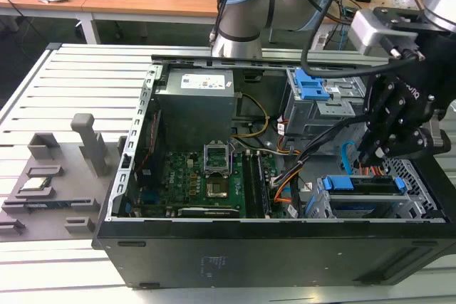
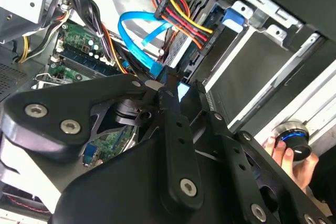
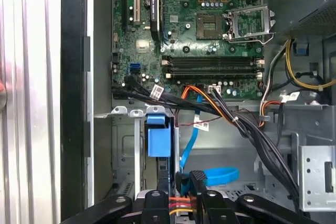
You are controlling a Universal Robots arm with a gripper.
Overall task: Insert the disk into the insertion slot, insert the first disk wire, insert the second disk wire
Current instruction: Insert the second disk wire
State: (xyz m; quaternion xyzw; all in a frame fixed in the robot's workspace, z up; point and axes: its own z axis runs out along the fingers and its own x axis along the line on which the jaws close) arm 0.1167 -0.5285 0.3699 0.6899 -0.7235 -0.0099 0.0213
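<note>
An open computer case [image 1: 271, 247] lies on its side on the slatted grey worktop [image 1: 78, 76]. The black hand [image 1: 388, 129] hangs over the corner of the case at the exterior view's right, just above the insertion slot [image 1: 410, 194]. The disk [image 1: 363, 184] sits already inside this perforated cage, and its blue carrier shows along the upper edge and at the end toward the motherboard [image 1: 203, 183].

In the second wrist view the fingertips [image 2: 170, 85] come together on the black plug of a light blue flat cable [image 2: 139, 30] — the hand is closed on this cable end, near the edge of the disk bay. Beside it a bundle of red, yellow and black wires [image 2: 181, 17] ends in a black connector at the side of the drive. In the first wrist view the same blue cable [image 3: 220, 174] curves under the hand, and the blue carrier tab [image 3: 159, 140] stands close to it.

At the edge of the second wrist view a person's hand [image 2: 291, 153] holds a round black knob with a blue ring.
</note>
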